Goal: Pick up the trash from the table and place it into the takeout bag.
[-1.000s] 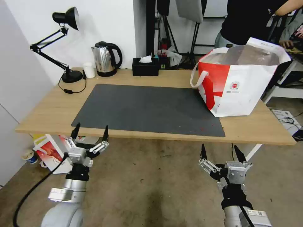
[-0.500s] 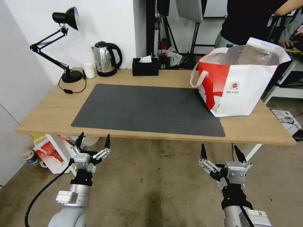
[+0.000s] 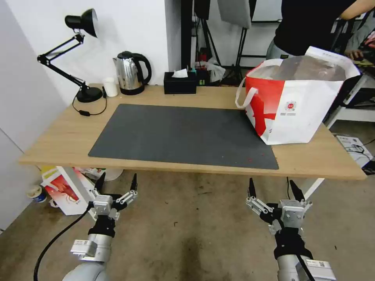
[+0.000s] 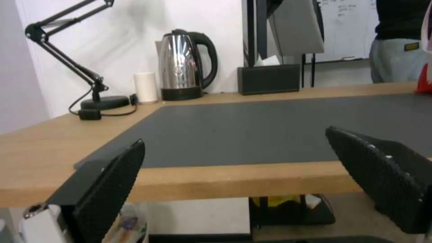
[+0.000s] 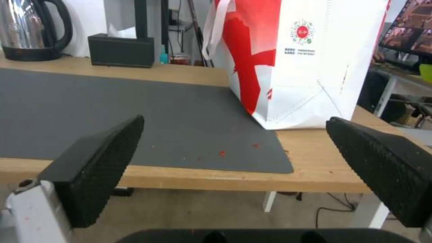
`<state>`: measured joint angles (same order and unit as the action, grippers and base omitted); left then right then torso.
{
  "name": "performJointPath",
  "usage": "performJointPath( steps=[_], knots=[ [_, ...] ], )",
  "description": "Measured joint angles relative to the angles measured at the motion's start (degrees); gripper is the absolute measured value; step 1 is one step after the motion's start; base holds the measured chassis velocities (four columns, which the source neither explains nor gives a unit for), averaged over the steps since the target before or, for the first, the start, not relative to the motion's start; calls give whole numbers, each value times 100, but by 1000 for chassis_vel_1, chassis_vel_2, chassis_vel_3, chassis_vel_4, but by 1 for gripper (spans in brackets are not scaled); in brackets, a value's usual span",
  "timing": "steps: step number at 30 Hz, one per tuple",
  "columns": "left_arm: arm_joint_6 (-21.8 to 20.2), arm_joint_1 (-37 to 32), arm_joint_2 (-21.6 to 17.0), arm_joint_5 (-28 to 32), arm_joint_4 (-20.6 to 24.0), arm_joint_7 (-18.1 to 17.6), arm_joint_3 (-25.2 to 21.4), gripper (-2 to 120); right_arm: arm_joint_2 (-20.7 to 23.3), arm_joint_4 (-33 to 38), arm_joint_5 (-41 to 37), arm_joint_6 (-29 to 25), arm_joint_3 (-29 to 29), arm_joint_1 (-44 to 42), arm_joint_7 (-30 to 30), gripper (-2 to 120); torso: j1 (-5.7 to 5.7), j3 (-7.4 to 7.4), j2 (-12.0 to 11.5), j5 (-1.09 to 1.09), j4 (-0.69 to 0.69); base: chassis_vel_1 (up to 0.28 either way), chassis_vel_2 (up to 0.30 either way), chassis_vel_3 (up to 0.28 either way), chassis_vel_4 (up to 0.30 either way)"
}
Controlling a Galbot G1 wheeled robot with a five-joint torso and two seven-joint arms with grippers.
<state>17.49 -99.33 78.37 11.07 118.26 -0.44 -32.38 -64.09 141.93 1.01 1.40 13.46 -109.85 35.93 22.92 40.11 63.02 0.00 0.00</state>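
Trash looks cleared: the mat (image 3: 183,134) beyond both sets of spread, empty fingers holds just red specks, so it presumably sits in the bag (image 3: 297,103). Left gripper (image 3: 117,183) and right gripper (image 3: 274,188) are in front of the table (image 3: 62,136) edge.

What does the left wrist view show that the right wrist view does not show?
Left wrist view alone: the desk lamp and the small white cup, beyond the open left gripper.

Right wrist view alone: the takeout bag's logo and red specks on the mat, beyond the open right gripper.

Both: the table, the grey mat, the kettle and the tissue box.
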Motion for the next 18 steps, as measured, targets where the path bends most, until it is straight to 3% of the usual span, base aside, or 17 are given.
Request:
performJointPath(
  steps=[18],
  knots=[
    [-242, 39, 24, 19, -1, -15, -13, 100, 0, 0, 0, 0, 0, 0, 0, 100, 0, 0, 0, 0, 0, 0, 0, 0, 0]
  ],
)
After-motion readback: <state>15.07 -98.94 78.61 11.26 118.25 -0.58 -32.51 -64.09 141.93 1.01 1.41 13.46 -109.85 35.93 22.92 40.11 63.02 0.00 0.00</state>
